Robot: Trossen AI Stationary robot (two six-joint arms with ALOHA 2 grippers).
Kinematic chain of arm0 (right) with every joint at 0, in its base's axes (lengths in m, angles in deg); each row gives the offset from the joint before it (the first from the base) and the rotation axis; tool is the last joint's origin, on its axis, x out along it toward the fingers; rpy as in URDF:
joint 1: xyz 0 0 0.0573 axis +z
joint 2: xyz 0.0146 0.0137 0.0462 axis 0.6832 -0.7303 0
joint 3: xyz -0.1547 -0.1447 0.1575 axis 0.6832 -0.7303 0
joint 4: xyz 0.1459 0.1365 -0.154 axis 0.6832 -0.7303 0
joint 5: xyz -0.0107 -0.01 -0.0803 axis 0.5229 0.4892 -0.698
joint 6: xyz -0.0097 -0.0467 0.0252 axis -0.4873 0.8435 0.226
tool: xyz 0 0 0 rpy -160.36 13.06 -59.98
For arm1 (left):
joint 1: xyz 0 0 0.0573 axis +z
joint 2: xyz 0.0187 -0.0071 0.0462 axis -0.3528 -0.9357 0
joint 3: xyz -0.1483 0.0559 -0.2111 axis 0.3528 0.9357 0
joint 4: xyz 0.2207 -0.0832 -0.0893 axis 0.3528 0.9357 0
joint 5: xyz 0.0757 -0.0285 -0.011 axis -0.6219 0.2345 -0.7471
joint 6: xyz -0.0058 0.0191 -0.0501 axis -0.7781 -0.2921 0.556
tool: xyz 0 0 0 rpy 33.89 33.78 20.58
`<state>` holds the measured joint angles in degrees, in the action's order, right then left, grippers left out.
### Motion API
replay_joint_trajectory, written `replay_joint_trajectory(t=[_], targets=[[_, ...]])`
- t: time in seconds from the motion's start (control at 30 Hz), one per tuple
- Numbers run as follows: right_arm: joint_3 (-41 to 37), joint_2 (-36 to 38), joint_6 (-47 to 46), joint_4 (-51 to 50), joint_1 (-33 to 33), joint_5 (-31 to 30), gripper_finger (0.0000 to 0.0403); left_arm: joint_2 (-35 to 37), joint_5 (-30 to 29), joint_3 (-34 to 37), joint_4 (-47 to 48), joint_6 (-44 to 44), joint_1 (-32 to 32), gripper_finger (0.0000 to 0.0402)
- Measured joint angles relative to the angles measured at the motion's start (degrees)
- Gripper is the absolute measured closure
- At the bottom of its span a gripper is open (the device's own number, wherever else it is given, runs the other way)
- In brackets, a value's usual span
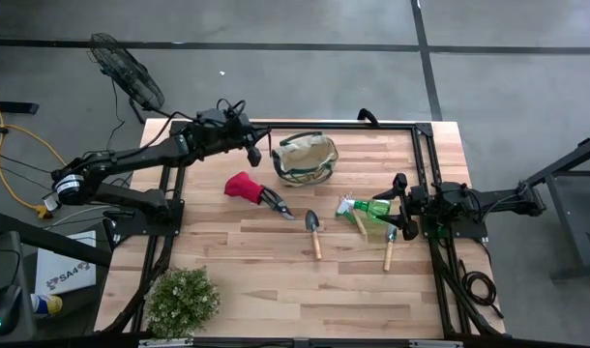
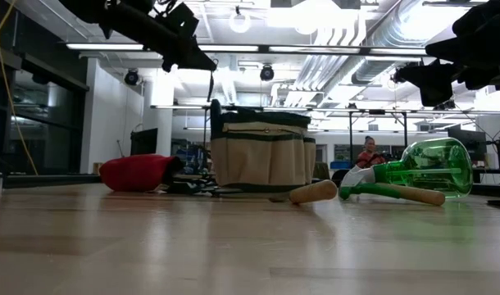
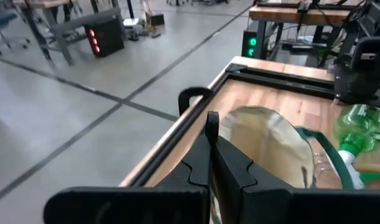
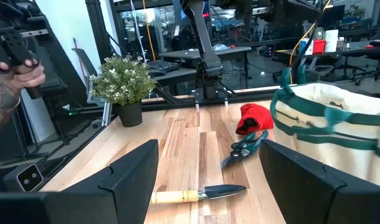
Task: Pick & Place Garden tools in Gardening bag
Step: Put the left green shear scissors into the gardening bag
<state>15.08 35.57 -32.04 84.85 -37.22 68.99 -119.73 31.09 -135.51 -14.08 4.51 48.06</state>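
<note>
Left gripper [image 1: 253, 152] is raised above the table's back-left area, just left of the gardening bag [image 1: 306, 159], fingers [image 3: 212, 127] pressed together, holding the bag's strap. Right gripper [image 1: 401, 186] is at the right side above the green sprayer [image 1: 370, 207], fingers [image 4: 131, 171] spread wide, empty.

Bag stands upright near the back edge of the table [image 1: 256, 271]. Teal-handled pruning shears [image 1: 254, 190] lie in front of the bag, to its left. One trowel [image 1: 314, 232] lies mid-table; the sprayer lies on its side, right of it, over a wooden-handled tool [image 1: 358, 221]; another wooden-handled tool [image 1: 389, 247] lies just beside. Potted plant [image 1: 182, 301] sits at the front-left corner.
</note>
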Motion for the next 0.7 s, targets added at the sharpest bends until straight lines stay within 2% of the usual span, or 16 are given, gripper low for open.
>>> replay_joint_trajectory(t=[0.17,0.43,0.7], targets=[[0.01,0.00,-0.01,0.00,0.02,0.00,0.0131,0.00,0.08,0.00,-0.53,-1.22,1.79,0.0401],[0.00,0.00,0.00,0.00,0.00,0.00,0.0131,0.00,6.98,0.00,-0.06,0.62,6.61,0.0401],[0.00,0.00,-0.02,0.00,0.00,0.00,0.0131,0.00,9.17,0.00,0.20,1.54,6.71,0.0395]])
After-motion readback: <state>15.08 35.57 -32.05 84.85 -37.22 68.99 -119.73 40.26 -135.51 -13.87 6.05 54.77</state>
